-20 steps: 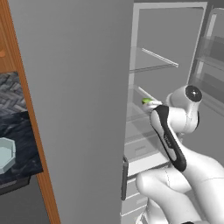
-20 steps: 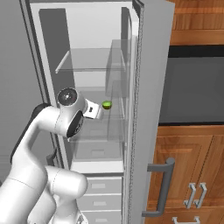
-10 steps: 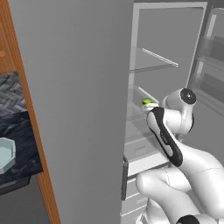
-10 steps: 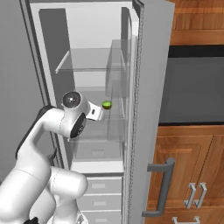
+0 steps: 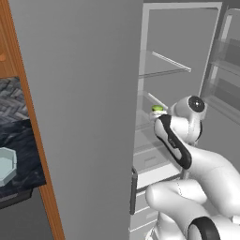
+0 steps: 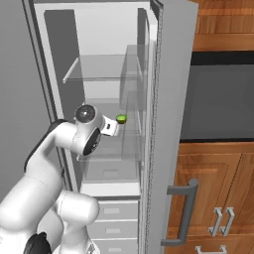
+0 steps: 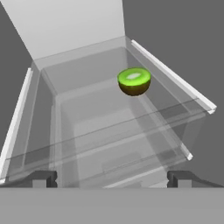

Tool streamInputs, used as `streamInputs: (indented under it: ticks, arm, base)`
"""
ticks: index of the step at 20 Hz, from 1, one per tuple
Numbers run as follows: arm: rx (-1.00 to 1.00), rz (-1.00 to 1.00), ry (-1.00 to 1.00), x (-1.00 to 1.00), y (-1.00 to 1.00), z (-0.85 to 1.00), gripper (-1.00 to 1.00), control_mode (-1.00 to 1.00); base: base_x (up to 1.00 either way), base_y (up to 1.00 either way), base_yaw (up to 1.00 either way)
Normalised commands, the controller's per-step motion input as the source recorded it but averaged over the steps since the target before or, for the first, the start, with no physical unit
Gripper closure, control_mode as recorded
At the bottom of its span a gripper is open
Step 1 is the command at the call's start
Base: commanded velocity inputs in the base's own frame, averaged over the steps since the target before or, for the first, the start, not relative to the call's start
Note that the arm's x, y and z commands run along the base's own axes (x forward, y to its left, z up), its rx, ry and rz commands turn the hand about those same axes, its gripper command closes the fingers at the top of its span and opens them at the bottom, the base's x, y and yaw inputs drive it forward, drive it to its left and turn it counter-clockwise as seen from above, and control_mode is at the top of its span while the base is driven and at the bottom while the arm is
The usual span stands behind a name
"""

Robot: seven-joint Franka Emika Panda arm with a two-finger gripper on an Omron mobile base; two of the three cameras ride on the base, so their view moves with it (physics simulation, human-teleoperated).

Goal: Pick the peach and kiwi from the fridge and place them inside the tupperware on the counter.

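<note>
The kiwi [image 7: 134, 81], a green cut half, lies on a clear glass shelf inside the open fridge [image 5: 93, 93], right of centre and further back than my fingertips. It also shows beside my hand, as the kiwi [image 5: 157, 108] and the kiwi [image 6: 121, 118]. My gripper [image 7: 111, 179] is open, its two dark tips wide apart at the shelf's front edge, with nothing between them. The tupperware [image 5: 5, 165] sits on the black counter [image 5: 26, 140] far left, past the fridge's grey side wall. The peach is out of view.
The fridge door [image 6: 168, 99] stands open to the right, with a dark handle [image 6: 183, 213]. A higher glass shelf [image 6: 101, 69] and white drawers [image 6: 111, 218] lie above and below the kiwi's shelf. Wooden cabinets [image 6: 223, 183] and a black appliance [image 6: 218, 99] are beyond the door.
The arm has eased a little further toward the fridge shelf. The kiwi has not moved.
</note>
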Motion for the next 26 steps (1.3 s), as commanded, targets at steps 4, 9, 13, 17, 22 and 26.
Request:
streamInputs:
  ticks: [4, 9, 13, 17, 22, 26]
  arm:
    - [0.0, 0.0, 0.0, 0.2, -0.05, -0.03, -1.0, -1.0]
    - [0.0, 0.0, 0.0, 0.2, -0.03, -0.02, -1.0, -1.0]
    - [0.0, 0.0, 0.0, 0.24, 0.0, -0.06, -1.0, -1.0]
    - [0.0, 0.0, 0.0, 0.22, -0.01, -0.1, -1.0, -1.0]
    - [0.0, 0.0, 0.0, 0.18, -0.12, -0.14, -1.0, -1.0]
    - [0.0, 0.0, 0.0, 0.19, -0.1, -0.14, -1.0, -1.0]
  base:
    - [0.0, 0.0, 0.0]
    - [0.0, 0.0, 0.0]
    - [0.0, 0.0, 0.0]
    - [0.0, 0.0, 0.0]
    - [0.0, 0.0, 0.0]
    - [0.0, 0.0, 0.0]
